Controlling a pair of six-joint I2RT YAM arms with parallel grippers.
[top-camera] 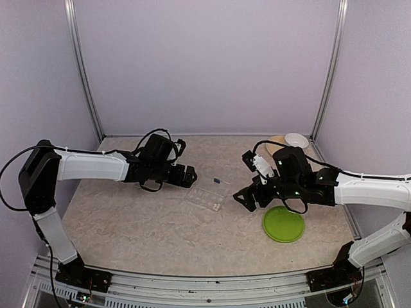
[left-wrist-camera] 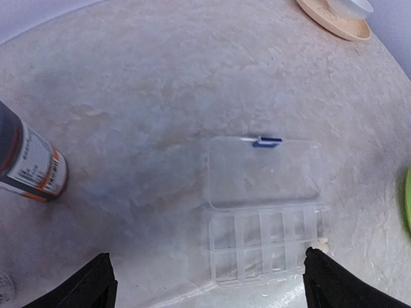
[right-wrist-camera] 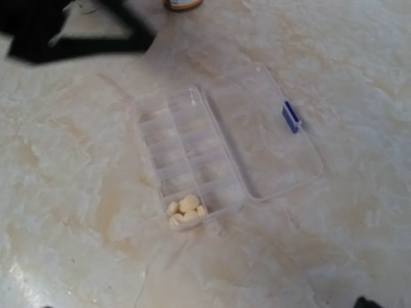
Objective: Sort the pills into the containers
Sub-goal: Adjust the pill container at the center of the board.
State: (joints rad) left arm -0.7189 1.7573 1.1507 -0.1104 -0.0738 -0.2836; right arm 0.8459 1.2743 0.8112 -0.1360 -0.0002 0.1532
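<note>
The clear pill box (top-camera: 209, 196) lies open at the table's middle, lid flat, with a blue latch (right-wrist-camera: 291, 117). Its containers (left-wrist-camera: 263, 247) are two rows of small compartments. Several cream pills (right-wrist-camera: 186, 210) sit in one corner compartment; the other compartments look empty. My left gripper (top-camera: 191, 175) hovers just left of the box. In the left wrist view its fingers (left-wrist-camera: 96, 282) stand far apart, open, with nothing between them. My right gripper (top-camera: 246, 199) is just right of the box, open and empty. Only a dark fingertip (right-wrist-camera: 367, 301) shows in the right wrist view.
A round green plate (top-camera: 283, 223) lies near the right arm. A white bowl (top-camera: 297, 139) rests on a tan dish (top-camera: 276, 145) at the back right corner. A pill bottle (left-wrist-camera: 29, 163) with an orange-striped label lies left of the box.
</note>
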